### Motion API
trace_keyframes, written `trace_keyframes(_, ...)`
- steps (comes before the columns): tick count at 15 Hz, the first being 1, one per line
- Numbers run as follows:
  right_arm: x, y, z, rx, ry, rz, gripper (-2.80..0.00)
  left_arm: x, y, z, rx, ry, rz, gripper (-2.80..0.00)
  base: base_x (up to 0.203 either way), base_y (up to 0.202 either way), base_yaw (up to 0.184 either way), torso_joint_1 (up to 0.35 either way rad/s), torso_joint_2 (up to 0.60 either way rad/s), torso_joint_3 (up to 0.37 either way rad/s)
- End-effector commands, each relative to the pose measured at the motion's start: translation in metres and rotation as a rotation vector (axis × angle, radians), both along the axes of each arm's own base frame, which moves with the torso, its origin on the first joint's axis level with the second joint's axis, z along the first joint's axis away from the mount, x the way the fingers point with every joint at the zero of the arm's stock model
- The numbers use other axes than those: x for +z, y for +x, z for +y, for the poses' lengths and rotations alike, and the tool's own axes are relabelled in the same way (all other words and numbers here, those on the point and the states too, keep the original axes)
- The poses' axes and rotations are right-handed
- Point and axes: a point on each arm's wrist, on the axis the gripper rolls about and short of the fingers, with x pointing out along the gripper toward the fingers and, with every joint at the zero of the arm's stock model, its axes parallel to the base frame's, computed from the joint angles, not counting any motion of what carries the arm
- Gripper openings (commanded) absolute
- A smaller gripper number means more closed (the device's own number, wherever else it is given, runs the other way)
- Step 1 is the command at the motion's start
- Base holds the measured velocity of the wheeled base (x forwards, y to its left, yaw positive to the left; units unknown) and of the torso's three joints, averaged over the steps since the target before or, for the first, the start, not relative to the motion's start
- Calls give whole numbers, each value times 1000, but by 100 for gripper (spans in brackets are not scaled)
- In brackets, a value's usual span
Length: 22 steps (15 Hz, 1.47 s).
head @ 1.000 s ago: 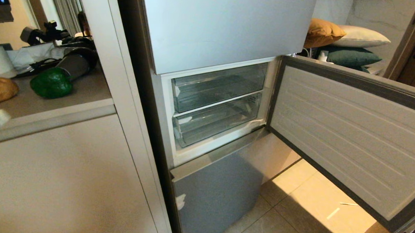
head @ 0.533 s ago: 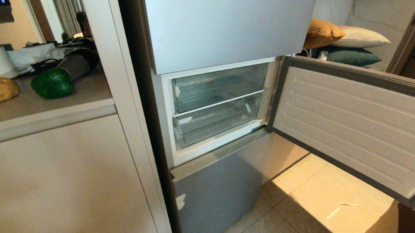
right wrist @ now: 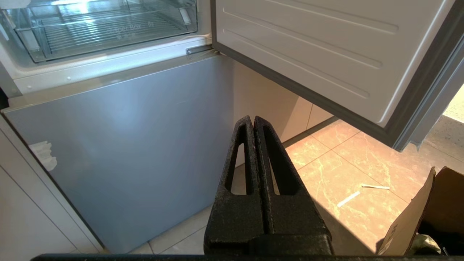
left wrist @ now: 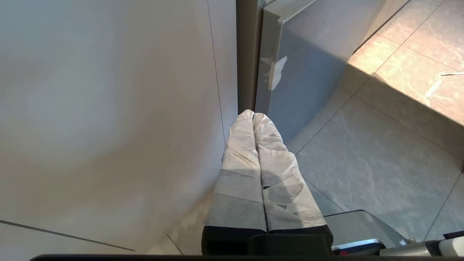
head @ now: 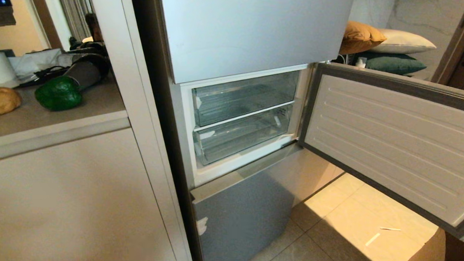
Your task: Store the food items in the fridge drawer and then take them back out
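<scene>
On the counter (head: 62, 118) at far left: green bell pepper (head: 58, 93) and tan potato (head: 0, 100), apart, near the front edge. Across the cabinet's side panel (head: 140, 115), fridge (head: 254, 34) with middle door (head: 393, 144) swung wide; two clear drawers (head: 243, 119) pushed in, bare. Only in wrist views: left gripper (left wrist: 253, 116), taped fingers (left wrist: 243, 152) pressed together, low beside the cabinet; right gripper (right wrist: 253, 121), black fingers together, before the lower door (right wrist: 123, 137), tiled floor (right wrist: 348, 163) open, cardboard box (right wrist: 413, 214) near.
</scene>
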Motion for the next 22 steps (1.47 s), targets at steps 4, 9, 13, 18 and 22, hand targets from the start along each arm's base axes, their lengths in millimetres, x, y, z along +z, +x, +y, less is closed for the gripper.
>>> trace_keyframes(4, -8, 2, 0, -1, -1, 30, -280, 0, 0, 0, 38, 28, 57, -280, 0, 0, 0, 0, 0, 0)
trace_keyframes(9, -8, 2, 0, -1, 5, 30, -280, -1, -10, -1, 51, 31, -109, -280, 0, 0, 0, 0, 0, 0)
trace_keyframes(13, -8, 2, 0, -1, 5, 30, -280, -4, -22, -1, 16, 79, -281, -280, 0, 0, 0, 0, 0, 0)
trace_keyframes(18, -8, 2, 0, 0, 6, 30, -280, -5, -22, -1, 39, 35, -268, -280, 0, 0, 0, 0, 0, 0)
trace_keyframes(22, -8, 2, 0, 0, 6, 30, -280, -4, -22, 0, 60, -8, -267, -280, 0, 0, 0, -6, 11, 9)
